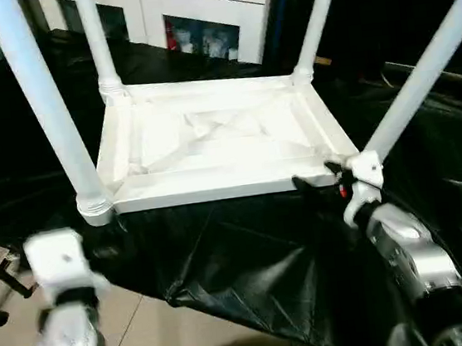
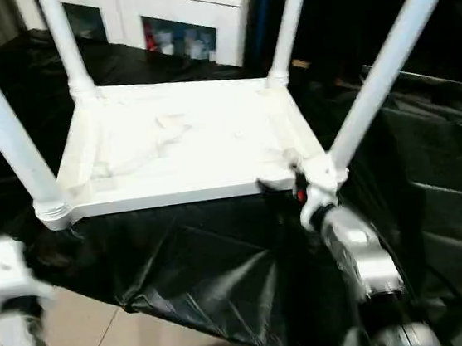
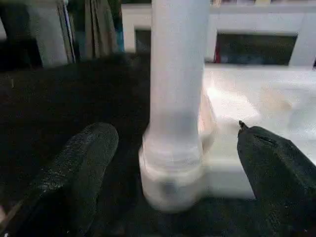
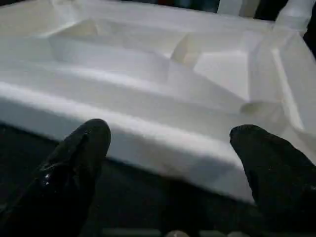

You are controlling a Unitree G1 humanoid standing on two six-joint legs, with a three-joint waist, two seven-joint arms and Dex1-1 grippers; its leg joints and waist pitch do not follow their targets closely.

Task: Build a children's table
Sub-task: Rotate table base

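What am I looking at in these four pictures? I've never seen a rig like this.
A humanoid robot with two arms is building a children's table. Two pictures come from cameras in its head, looking down; the other two from cameras on its wrists, looking along each gripper's black fingers.

On a black sheet lies the white tabletop, underside up, with four legs standing in its corner sockets. Behind is a white cabinet.

The left gripper is open, its fingers either side of the near left leg without touching it. The right gripper is open too, facing the tabletop's edge by the near right corner. Neither holds anything.
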